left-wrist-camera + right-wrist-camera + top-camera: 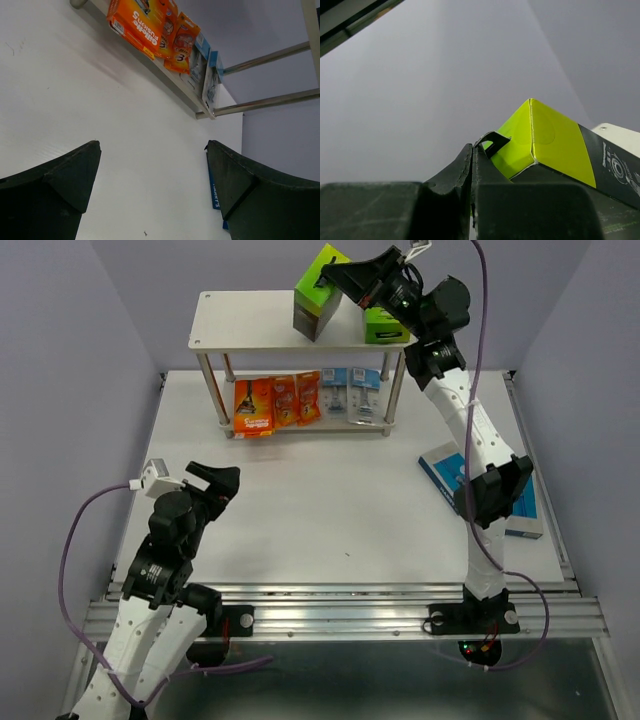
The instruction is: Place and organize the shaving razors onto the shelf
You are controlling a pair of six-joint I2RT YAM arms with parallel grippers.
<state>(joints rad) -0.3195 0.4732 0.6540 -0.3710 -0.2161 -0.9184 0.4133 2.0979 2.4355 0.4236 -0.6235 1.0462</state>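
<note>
Up on the shelf (250,320), its top board, I am setting the lime-green box (316,302) down tilted, the right gripper (325,280) pinching its hang tab, I judge. Next I am letting it go near the second green box (385,328). The left gripper (215,480) is gaping over the white table (330,510); lavender walls (60,360) are closing us in.

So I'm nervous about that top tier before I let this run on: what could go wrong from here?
1. The right gripper seems to pinch only the thin hang tab of the tilted green box. The tab may slip free, or the box may topple on release.
2. The second green box sits at the right end of the top board, right beside that arm. A careless withdrawal could knock it off.
</note>
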